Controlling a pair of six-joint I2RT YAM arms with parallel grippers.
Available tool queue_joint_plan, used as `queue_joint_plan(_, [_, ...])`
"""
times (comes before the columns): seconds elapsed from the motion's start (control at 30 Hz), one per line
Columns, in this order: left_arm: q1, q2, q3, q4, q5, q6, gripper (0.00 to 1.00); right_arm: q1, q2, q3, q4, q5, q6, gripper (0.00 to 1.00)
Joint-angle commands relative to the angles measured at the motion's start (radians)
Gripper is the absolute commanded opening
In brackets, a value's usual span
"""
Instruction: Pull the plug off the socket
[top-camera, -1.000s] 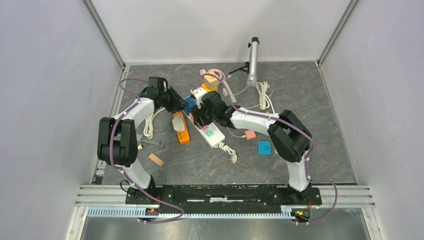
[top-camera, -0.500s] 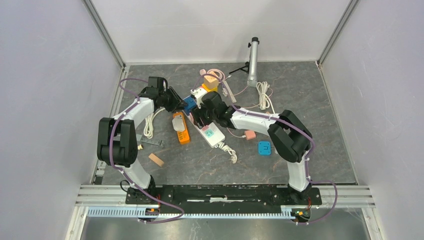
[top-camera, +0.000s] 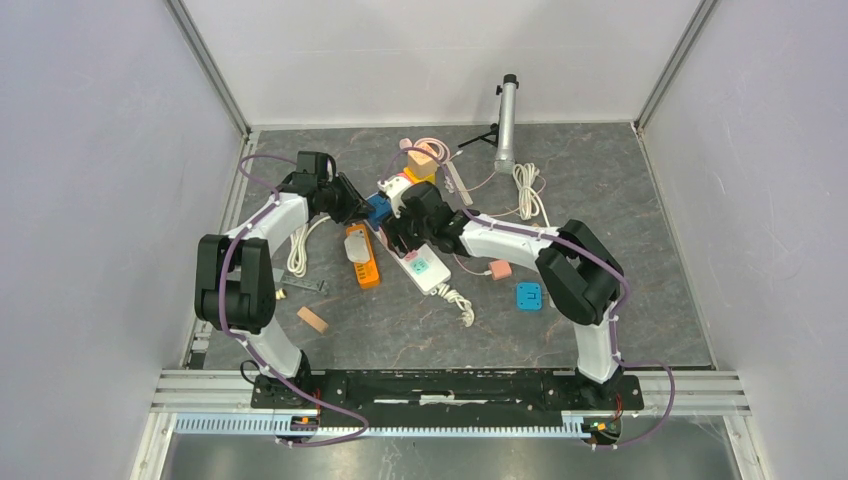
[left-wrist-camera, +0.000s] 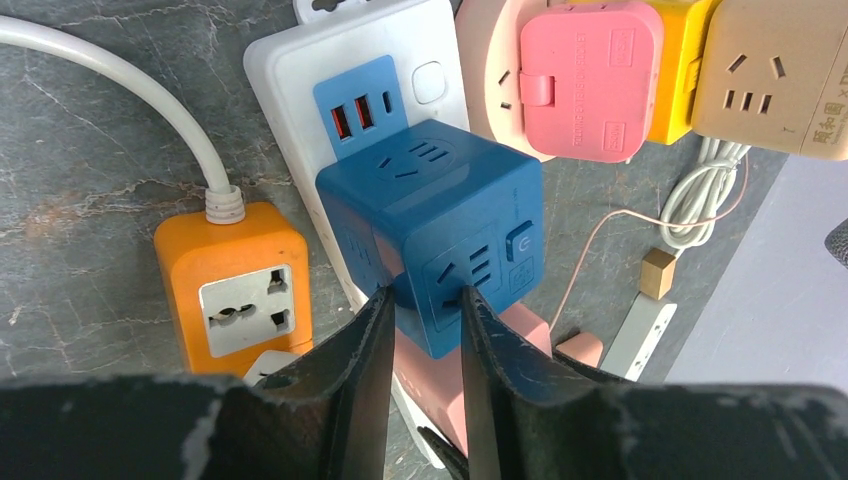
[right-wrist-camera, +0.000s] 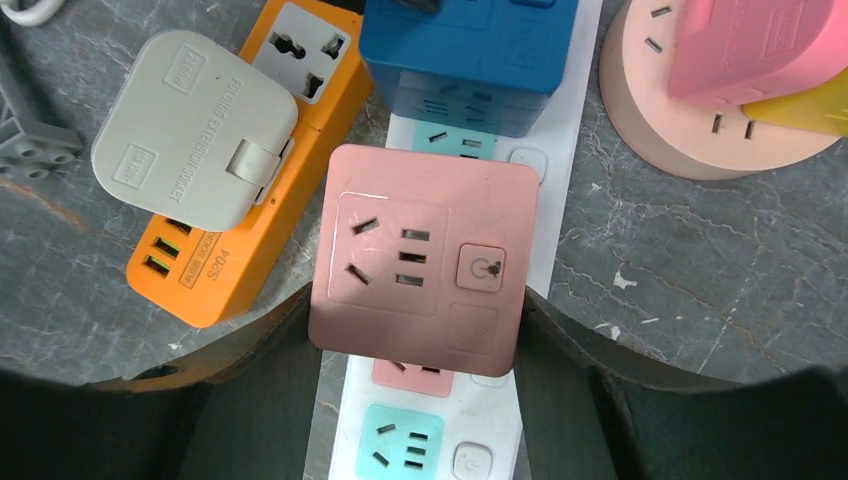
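The left gripper (left-wrist-camera: 427, 305) is pinching the blue plug (left-wrist-camera: 440, 210), and the right gripper (right-wrist-camera: 418, 300) is clamping the pink plug (right-wrist-camera: 420, 260). Pulling straight, without tilting, is looking safest.

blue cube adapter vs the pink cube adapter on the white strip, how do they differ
The blue cube adapter is blue, the pink cube adapter salmon pink. The left gripper pinches the blue one's lower corner with narrow jaws; the right gripper clamps the pink one's sides, jaws wider. Both are cubes with a power button, side by side on the white power strip.
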Motion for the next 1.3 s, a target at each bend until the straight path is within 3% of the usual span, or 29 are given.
queue_joint_plan(0.0, [-0.013, 0.077, -0.058, -0.208, -0.158, 0.108, 0.35, -0.021, -0.078, 0.093, 0.173, -0.156, 0.054, 0.00])
queue_joint_plan(0.7, [-0.015, 0.081, -0.025, -0.226, -0.130, 0.118, 0.36, -0.022, -0.283, 0.015, 0.196, 0.006, -0.028, 0.00])
queue_joint_plan(0.9, [-0.017, 0.044, 0.054, -0.230, -0.012, 0.127, 0.50, -0.043, -0.394, -0.079, 0.133, 0.131, -0.088, 0.00])
queue_joint_plan(1.1, [-0.021, 0.007, 0.169, -0.279, 0.020, 0.131, 0.63, -0.067, -0.463, -0.134, 0.086, 0.241, -0.131, 0.00])
queue_joint_plan(1.27, [-0.020, -0.047, 0.226, -0.322, 0.013, 0.147, 0.77, -0.129, -0.504, -0.217, 0.053, 0.247, -0.114, 0.00])
